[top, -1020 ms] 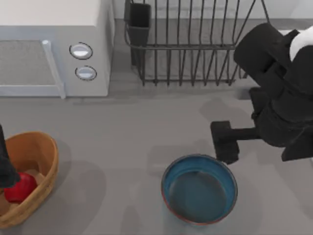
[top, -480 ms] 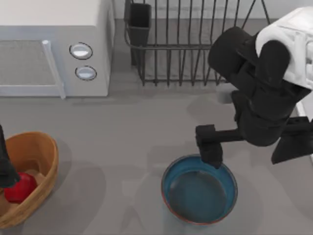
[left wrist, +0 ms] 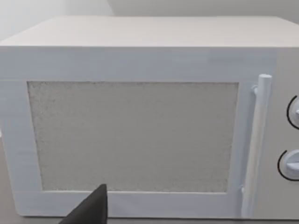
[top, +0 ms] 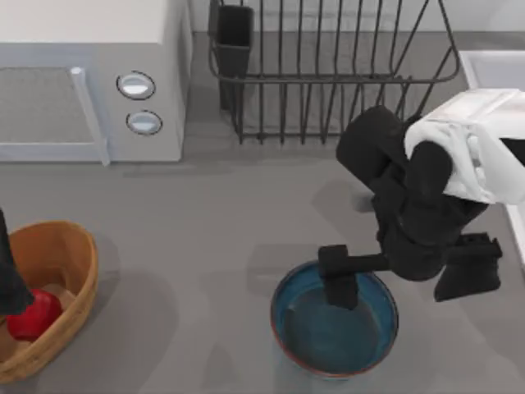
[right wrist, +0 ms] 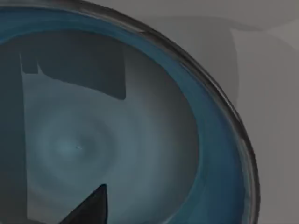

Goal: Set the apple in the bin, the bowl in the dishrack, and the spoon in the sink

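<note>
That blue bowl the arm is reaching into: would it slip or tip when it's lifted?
Probably stiff: the bowl looks like glazed pottery. Its glossy glaze may be slippery. Pinched at one rim by the right gripper, such a deep bowl might tilt.

Overhead camera plus two wrist cameras
Top looks down at a slant; right wrist hovers close above the bowl (right wrist: 140, 140), at top view's five o'clock; left wrist faces the microwave (left wrist: 140, 135).

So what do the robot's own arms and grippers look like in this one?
The right arm is built of rounded matte black segments with one glossy white shell section further up the arm. Its right gripper is black and blocky, with flat rectangular fingers on a cross bar. The left arm appears as a dark sliver at the top view's left edge. No cables or markings are visible.
</note>
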